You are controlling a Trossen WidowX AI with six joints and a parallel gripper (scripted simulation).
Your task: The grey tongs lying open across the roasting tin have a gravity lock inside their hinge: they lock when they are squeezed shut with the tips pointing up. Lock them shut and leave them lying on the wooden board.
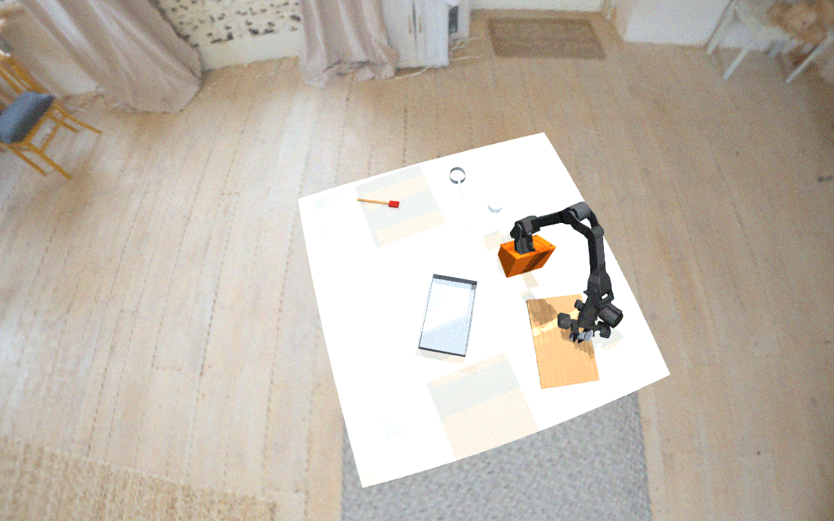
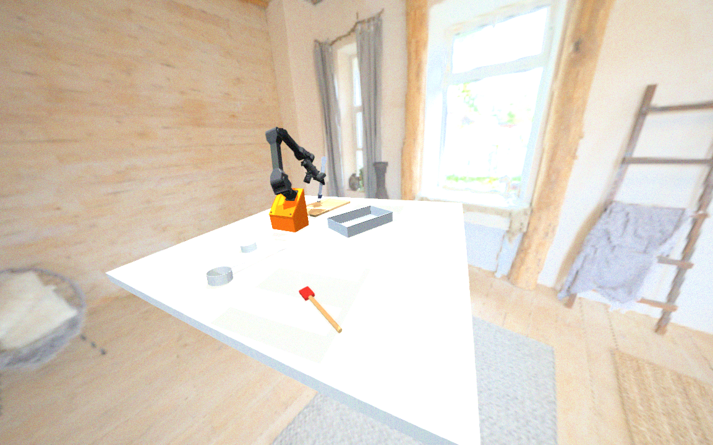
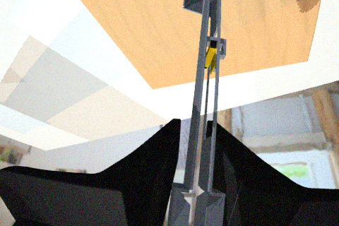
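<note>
My gripper is shut on the grey tongs, above the wooden board. The tongs stand nearly upright in the exterior view. Their boxy end, which looks like the hinge end, points down, close over the board; whether it touches is unclear. The wider end rises above the fingers. In the wrist view the two arms lie close together, with a yellow piece between them near the boxy end. Whether the lock is engaged cannot be told. The roasting tin holds no tongs.
The orange arm base stands between board and small pale cup. A grey ring and a red-headed spatula lie farther off. The table edge is near the board's outer side.
</note>
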